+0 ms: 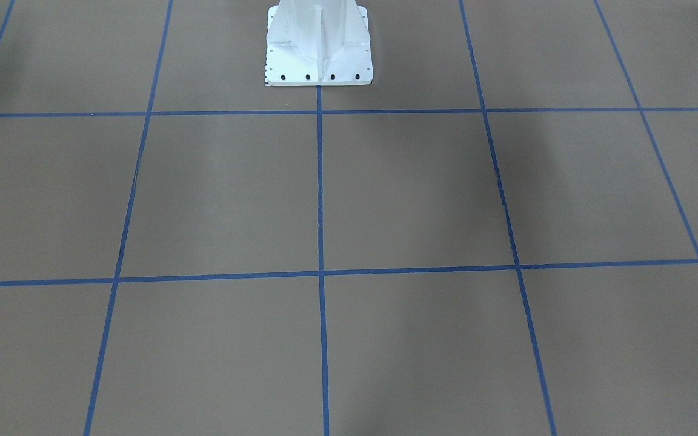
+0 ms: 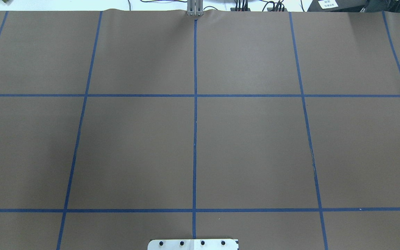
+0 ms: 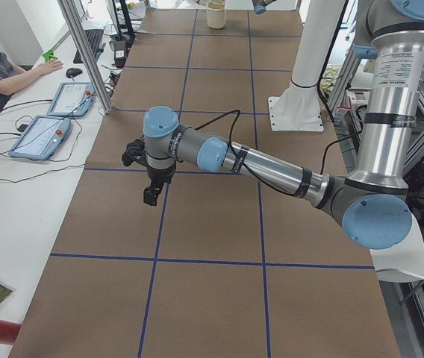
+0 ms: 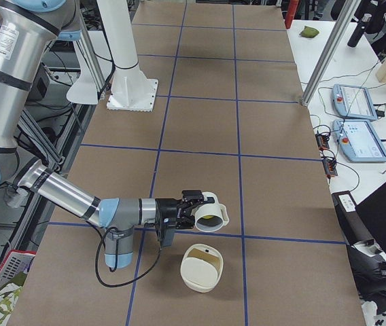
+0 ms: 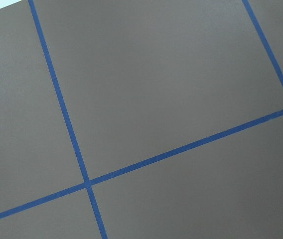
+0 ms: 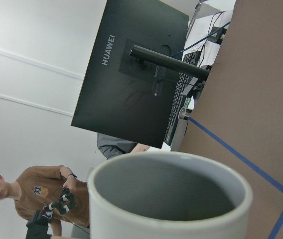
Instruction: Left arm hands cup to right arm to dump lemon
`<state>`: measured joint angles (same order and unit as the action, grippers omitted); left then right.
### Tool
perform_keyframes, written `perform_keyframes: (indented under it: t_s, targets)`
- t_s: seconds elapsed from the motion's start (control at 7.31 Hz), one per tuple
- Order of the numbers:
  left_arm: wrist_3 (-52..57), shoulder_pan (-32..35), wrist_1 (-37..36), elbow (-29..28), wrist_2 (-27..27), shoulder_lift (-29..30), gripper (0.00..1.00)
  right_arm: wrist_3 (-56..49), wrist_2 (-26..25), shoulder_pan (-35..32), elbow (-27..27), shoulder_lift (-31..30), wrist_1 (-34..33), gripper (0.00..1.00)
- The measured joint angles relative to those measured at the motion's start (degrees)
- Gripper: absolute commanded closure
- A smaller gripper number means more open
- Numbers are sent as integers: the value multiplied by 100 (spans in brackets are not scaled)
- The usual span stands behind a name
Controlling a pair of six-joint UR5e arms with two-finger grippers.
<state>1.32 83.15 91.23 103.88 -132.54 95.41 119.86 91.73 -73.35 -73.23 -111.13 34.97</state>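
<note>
In the exterior right view the near right arm holds the white cup point(image 4: 206, 212) on its side above the table, mouth towards the camera. The yellow-green lemon point(image 4: 208, 219) shows inside it. The right gripper point(image 4: 187, 204) is at the cup's rim; I cannot tell whether it is shut. The right wrist view shows the cup's rim point(image 6: 131, 172) close up, with no fingers in sight. In the exterior left view the left gripper point(image 3: 151, 196) hangs empty-looking over the table; I cannot tell its state.
A cream container point(image 4: 202, 268) stands on the table just below the cup, and also shows in the exterior left view point(image 3: 216, 13). The white robot base point(image 1: 319, 45) stands mid-table. Operators sit at side desks with tablets point(image 4: 359, 139) and a monitor point(image 6: 131, 74).
</note>
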Motion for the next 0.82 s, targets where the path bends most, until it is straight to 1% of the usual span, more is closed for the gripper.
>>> perform_keyframes:
  t_s: [0.41,0.82]
  targets:
    - [0,-3,-3,8,0,12,0,1165,-7,-170,720,269,565,82]
    - [-2,-15,-8,9,0,38,0,2227,-9,-287,878,468,639,81]
